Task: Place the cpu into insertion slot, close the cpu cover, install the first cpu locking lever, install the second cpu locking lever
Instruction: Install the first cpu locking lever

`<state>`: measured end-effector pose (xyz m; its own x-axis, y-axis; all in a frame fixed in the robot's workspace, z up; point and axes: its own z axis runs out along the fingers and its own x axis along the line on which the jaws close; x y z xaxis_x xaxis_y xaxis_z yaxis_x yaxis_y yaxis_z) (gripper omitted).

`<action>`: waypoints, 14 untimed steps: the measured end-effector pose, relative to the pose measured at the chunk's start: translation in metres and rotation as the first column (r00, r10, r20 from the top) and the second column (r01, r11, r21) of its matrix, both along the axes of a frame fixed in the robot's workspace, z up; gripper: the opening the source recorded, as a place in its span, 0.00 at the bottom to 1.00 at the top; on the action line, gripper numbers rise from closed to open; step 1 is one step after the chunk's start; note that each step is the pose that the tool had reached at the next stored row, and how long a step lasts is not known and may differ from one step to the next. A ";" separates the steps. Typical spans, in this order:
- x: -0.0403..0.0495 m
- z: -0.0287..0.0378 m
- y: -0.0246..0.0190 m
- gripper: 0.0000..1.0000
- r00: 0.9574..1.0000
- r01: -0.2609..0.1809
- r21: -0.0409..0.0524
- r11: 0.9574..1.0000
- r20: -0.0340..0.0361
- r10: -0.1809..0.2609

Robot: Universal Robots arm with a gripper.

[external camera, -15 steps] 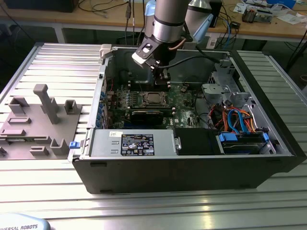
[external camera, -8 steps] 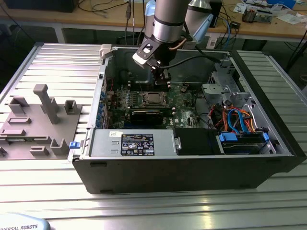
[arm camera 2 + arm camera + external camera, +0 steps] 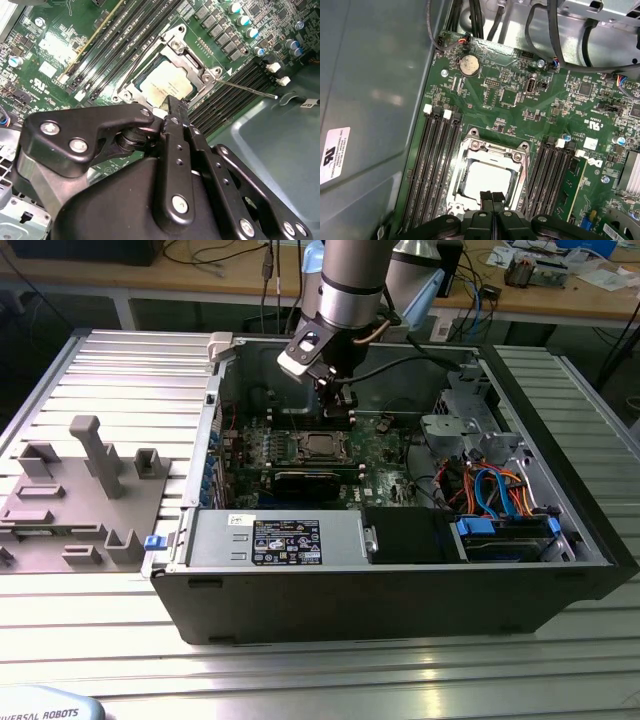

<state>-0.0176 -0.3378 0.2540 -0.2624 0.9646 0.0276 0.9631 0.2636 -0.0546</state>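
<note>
**Thing of the task.** The cpu (image 3: 489,181) is a flat square chip with a pale silvery-grey top, and glare washes out its face in the first wrist view. It is seated in the insertion slot (image 3: 127,92) on the green motherboard (image 3: 520,107). Banks of long black memory slots (image 3: 437,165) lie on two sides of it. The cpu cover (image 3: 192,60), a thin silvery frame, lies flat around the chip, whose metal top shows through the window. One locking lever (image 3: 250,90), a thin wire rod, juts free from the socket out across the memory slots (not tucked in). A second thin rod (image 3: 135,67) runs along the opposite edge; I cannot tell whether it is latched.

**Pose.** In the exterior view the arm (image 3: 355,280) comes down from 12 o'clock into the open computer case (image 3: 400,590). The end effector (image 3: 340,405) sits at 12 o'clock from the socket, close above the board. In both wrist views the black fingers (image 3: 485,197) are pressed together with nothing seen between them. Their tips are over the socket's edge; I cannot tell whether they touch the frame.

**Hidden.**
- In the second wrist view the end effector's body covers part of the socket.
- The slot's contacts lie under the chip.

The case sits on a slatted metal counter (image 3: 330,670). A grey fixture tray (image 3: 60,520) lies at 9 o'clock from the case, well apart from the arm.
</note>
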 end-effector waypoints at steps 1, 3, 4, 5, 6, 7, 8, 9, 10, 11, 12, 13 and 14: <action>0.0000 0.0000 0.0000 0.11 1.000 -0.001 0.000 1.000 0.000 0.001; 0.0000 0.0000 0.0000 0.11 1.000 -0.006 0.000 1.000 0.000 0.006; 0.0000 0.0000 0.0000 0.11 1.000 -0.009 0.000 1.000 0.000 0.009; 0.0000 0.0000 0.0000 0.11 1.000 -0.013 0.000 1.000 0.000 0.013; 0.0000 0.0000 0.0000 0.11 1.000 -0.017 0.000 1.000 0.000 0.017; 0.0000 0.0000 0.0000 0.11 1.000 -0.019 0.000 1.000 0.000 0.019; 0.0000 0.0000 0.0000 0.11 1.000 -0.021 0.000 1.000 0.000 0.021; 0.0000 0.0000 0.0000 0.11 1.000 -0.023 0.000 1.000 0.000 0.023; 0.0000 0.0000 0.0000 0.11 1.000 -0.027 0.000 1.000 0.000 0.027; 0.0000 0.0000 0.0000 0.11 1.000 -0.028 0.000 1.000 0.000 0.028; 0.0000 0.0000 0.0000 0.11 1.000 -0.030 0.000 1.000 0.000 0.030; 0.0000 0.0000 0.0000 0.11 0.999 -0.033 0.000 0.999 0.000 0.033; 0.0000 0.0000 0.0000 0.11 0.999 -0.035 0.000 0.999 0.000 0.035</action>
